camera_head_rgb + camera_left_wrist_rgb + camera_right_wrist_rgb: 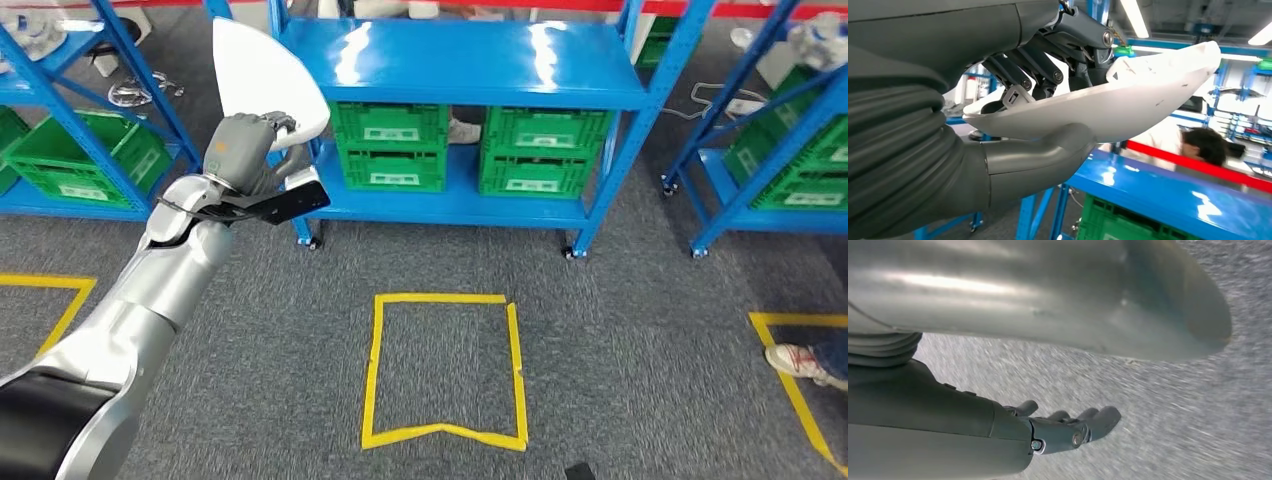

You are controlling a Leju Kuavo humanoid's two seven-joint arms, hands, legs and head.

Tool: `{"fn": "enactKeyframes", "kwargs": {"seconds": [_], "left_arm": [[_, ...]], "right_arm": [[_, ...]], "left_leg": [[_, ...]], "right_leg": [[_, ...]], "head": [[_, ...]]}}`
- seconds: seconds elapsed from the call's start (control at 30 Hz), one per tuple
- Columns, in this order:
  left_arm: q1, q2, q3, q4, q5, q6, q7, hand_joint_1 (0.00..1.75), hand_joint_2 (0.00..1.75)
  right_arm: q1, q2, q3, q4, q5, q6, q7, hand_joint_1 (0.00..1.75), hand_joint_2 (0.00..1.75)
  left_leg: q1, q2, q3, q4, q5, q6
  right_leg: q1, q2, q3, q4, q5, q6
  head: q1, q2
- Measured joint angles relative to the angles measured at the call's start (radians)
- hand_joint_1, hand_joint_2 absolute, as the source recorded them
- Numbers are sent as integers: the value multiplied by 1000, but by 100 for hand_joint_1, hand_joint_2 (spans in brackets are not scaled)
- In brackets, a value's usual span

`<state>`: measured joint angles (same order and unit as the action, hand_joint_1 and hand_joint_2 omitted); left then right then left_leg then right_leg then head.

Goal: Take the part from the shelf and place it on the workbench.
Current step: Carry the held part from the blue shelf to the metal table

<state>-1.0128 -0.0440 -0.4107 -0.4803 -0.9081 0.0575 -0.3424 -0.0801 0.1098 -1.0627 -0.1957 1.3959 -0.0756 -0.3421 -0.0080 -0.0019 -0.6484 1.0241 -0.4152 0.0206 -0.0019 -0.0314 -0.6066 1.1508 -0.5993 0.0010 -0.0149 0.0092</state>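
Green slatted plastic crates (85, 150) sit on the lower level of the blue metal shelving unit (60, 200) at our far left; what they hold we cannot tell. On that unit's upper level lie some clear, shiny items, too small for us to identify.

Next comes our silver left arm (150, 290), raised from the lower left corner toward the shelves. Its grey left hand (245, 150) grasps the white curved plastic part (265, 75), a smooth shell-like panel, holding it up in the air in front of the middle blue metal rack (460, 60), off any surface. From the left wrist we see the thick thumb (1048, 150) pressed under the part's convex side while the darker fingers (1038, 70) curl over its rim, so the panel is pinched between them.

The middle rack's lower level carries four green lidded crates (390, 145) with white labels, stacked in two pairs; their contents are hidden. On the grey carpet before it lies a yellow tape square (445, 370).

At the far right, another blue rack (770, 150) holds more green crates (800, 165), and a person's white and red shoe (795, 360) rests by a yellow tape line.

Our right hand (1068, 427) hangs above the carpet, its fingers loosely curled and holding nothing.
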Motion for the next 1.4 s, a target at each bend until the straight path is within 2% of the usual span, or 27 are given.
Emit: {"fn": "enactKeyframes", "kwargs": {"seconds": [0.07,0.1,0.13,0.17,0.23,0.3,0.33,0.37,0.4,0.47,0.53,0.6,0.63,0.67,0.7,0.77,0.83,0.9,0.97,1.03,1.1,1.13,1.17,1.2,1.27,1.33,1.4], "left_arm": [[-1,-13,-1,5,-2,0,3,175,175],[1,-16,-2,8,-3,0,4,175,175],[3,-17,-3,12,-3,0,4,175,175],[4,-18,-4,14,-4,0,6,175,175],[4,-18,-4,15,-4,4,8,175,175],[6,-19,-4,15,-4,11,10,175,175],[10,-17,-5,14,-5,14,11,175,175],[14,-13,-5,13,-7,17,12,175,175],[20,-8,-5,12,-8,20,13,175,175],[27,4,-5,7,-10,23,14,175,175],[32,13,-5,1,-10,24,14,175,175],[40,20,-5,-2,-10,25,13,175,175],[44,24,-5,-2,-10,26,13,175,175],[47,28,-5,-4,-9,26,12,175,175],[48,31,-5,-7,-8,27,11,175,175],[47,34,-5,-15,-6,29,10,175,175],[47,35,-5,-19,-4,32,9,175,175],[51,42,-5,-21,-2,33,8,175,175],[54,51,-5,-25,-1,33,6,175,175],[58,56,-5,-31,-1,33,2,175,175],[68,62,-5,-34,0,32,-4,175,175],[75,67,-5,-35,0,32,-6,175,175],[79,72,-5,-36,1,31,-7,175,175],[82,76,-5,-37,1,31,-8,175,175],[82,80,-5,-40,1,30,-8,175,175],[79,78,-5,-41,0,26,-10,175,175],[77,74,-5,-39,0,21,-12,175,175]], "right_arm": [[4,-2,0,0,0,0,-2,0,0],[6,-3,0,0,0,1,-2,0,0],[7,-4,0,0,0,3,-2,0,0],[7,-4,0,0,1,6,-1,0,0],[8,-5,0,0,3,11,3,0,0],[9,-5,0,0,4,12,7,0,0],[9,-6,0,0,5,12,7,0,0],[8,-6,0,0,6,12,6,0,0],[8,-6,0,0,7,12,5,0,0],[7,-6,0,0,10,12,0,0,0],[10,-8,0,0,14,12,-3,0,0],[13,-9,0,0,19,12,-4,0,0],[13,-9,1,0,20,13,-4,0,0],[13,-9,1,0,20,13,-4,0,0],[12,-9,2,0,21,13,-4,0,0],[11,-9,3,0,21,13,-4,0,0],[10,-9,4,0,20,15,-3,0,0],[7,-9,4,0,20,23,1,0,0],[5,-9,5,0,23,30,9,0,0],[8,-7,9,0,26,32,16,0,0],[12,-6,11,0,26,31,18,0,0],[13,-6,12,0,26,31,18,0,0],[13,-6,12,0,25,31,18,0,0],[13,-6,12,0,24,31,18,0,0],[13,-7,13,0,21,31,17,0,0],[12,-7,13,0,15,30,17,0,0],[11,-7,13,0,8,30,14,0,0]], "left_leg": [[1,-24,-4,1,2,4],[2,-37,-5,3,2,3],[3,-50,-7,6,3,2],[5,-63,-9,10,3,-1],[7,-88,-18,23,3,-10],[7,-113,-31,30,7,-25],[7,-126,-35,29,11,-33],[9,-138,-37,25,17,-41],[9,-138,-39,24,19,-47],[6,-90,-59,60,-4,-58],[7,-25,-111,174,-65,-66],[13,-7,-156,282,-105,-72],[16,-3,-153,287,-99,-74],[17,2,-131,252,-79,-74],[17,16,-92,187,-50,-72],[8,63,-21,63,-19,-61],[-2,78,-1,22,-20,-46],[0,49,-2,17,-15,-33],[6,25,1,8,-9,-21],[8,1,1,5,-6,-11],[6,-27,0,6,-6,-6],[5,-43,0,8,-6,-6],[4,-58,0,10,-6,-6],[4,-73,-1,14,-6,-8],[5,-102,-6,22,-7,-14],[8,-129,-16,24,-3,-28],[10,-148,-22,18,5,-43]], "right_leg": [[-3,26,-62,123,-49,6],[-5,29,-80,155,-52,9],[-7,30,-82,152,-36,12],[-11,34,-65,112,-4,14],[-22,77,-9,-14,55,20],[-28,112,20,-80,71,18],[-26,113,22,-83,69,13],[-26,98,23,-84,73,5],[-27,86,26,-88,77,-3],[-30,60,31,-97,86,-17],[-28,34,31,-100,88,-24],[-27,3,31,-100,88,-26],[-27,-12,31,-100,87,-25],[-27,-26,32,-100,86,-24],[-27,-40,33,-100,84,-22],[-21,-65,37,-100,79,-14],[-15,-88,42,-103,76,-4],[-14,-103,48,-108,73,8],[-18,-61,38,-79,49,17],[-20,4,-13,27,-6,19],[-17,26,-77,147,-44,18],[-16,30,-91,166,-37,17],[-16,33,-86,145,-12,15],[-16,41,-64,88,27,13],[-21,86,-11,-35,78,9],[-21,113,10,-87,86,5],[-19,90,16,-95,91,-5]], "head": [[3,0],[5,0],[6,0],[6,0],[8,0],[9,0],[9,0],[9,0],[9,0],[0,0],[-10,0],[-12,0],[-12,0],[-12,0],[-13,0],[-15,0],[-14,0],[-12,0],[-10,0],[-5,0],[-1,0],[0,0],[1,0],[2,0],[3,0],[4,0],[5,0]]}}
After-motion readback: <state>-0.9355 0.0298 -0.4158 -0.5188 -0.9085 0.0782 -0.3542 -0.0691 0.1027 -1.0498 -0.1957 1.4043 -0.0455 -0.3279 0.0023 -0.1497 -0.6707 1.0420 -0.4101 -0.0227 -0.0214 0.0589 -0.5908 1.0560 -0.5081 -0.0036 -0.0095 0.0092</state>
